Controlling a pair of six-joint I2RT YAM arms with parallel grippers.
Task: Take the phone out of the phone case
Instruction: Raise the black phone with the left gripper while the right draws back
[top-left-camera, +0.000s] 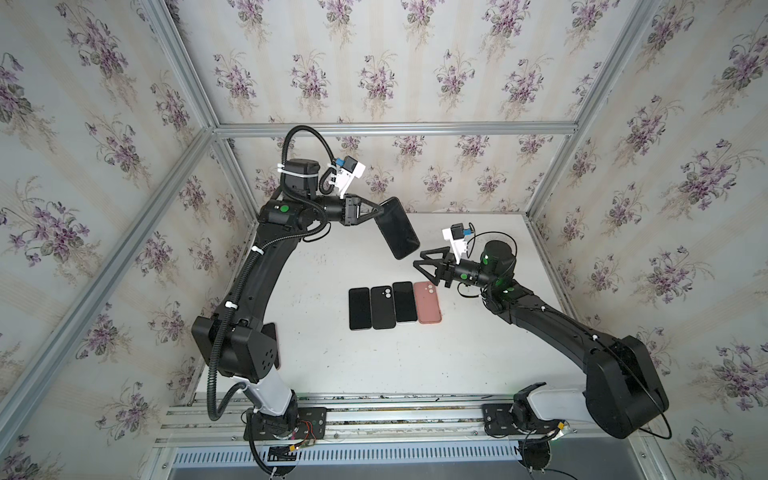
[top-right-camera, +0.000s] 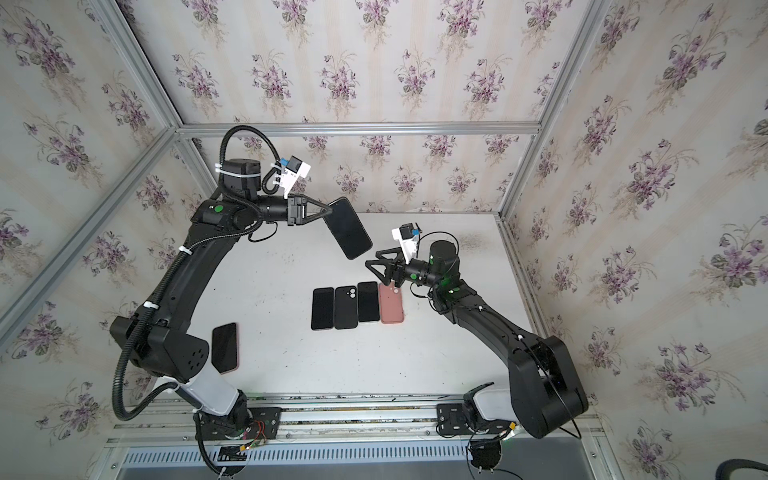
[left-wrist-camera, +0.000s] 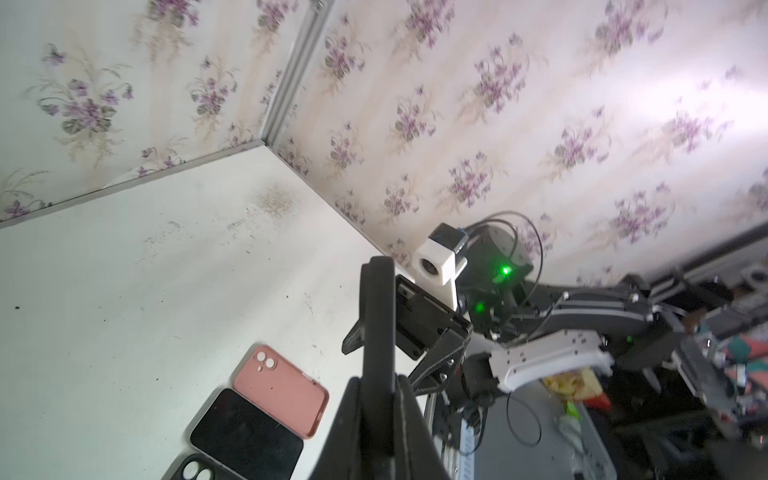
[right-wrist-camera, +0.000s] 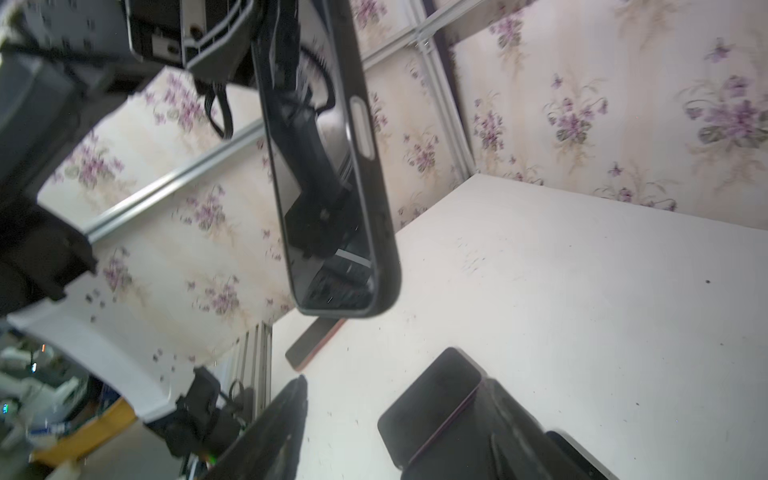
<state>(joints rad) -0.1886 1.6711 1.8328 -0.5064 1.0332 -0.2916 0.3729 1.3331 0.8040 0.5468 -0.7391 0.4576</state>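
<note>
A black phone in a dark phone case (top-left-camera: 399, 228) (top-right-camera: 349, 228) hangs tilted in the air above the back of the table. My left gripper (top-left-camera: 380, 210) (top-right-camera: 330, 210) is shut on its upper end. In the left wrist view the phone (left-wrist-camera: 376, 299) stands edge-on between the left gripper's (left-wrist-camera: 378, 399) fingers. My right gripper (top-left-camera: 417, 257) (top-right-camera: 371, 257) is open just below the phone's lower end, touching nothing. In the right wrist view the phone's screen and rim (right-wrist-camera: 324, 187) hang ahead of the open right gripper (right-wrist-camera: 390, 386).
On the white table (top-left-camera: 478, 332) lie in a row a black phone (top-left-camera: 359, 308), an empty black case (top-left-camera: 382, 306), another black phone (top-left-camera: 404, 301) and an empty pink case (top-left-camera: 427, 302). A phone in a pink case (top-right-camera: 224, 348) lies by the left arm's elbow.
</note>
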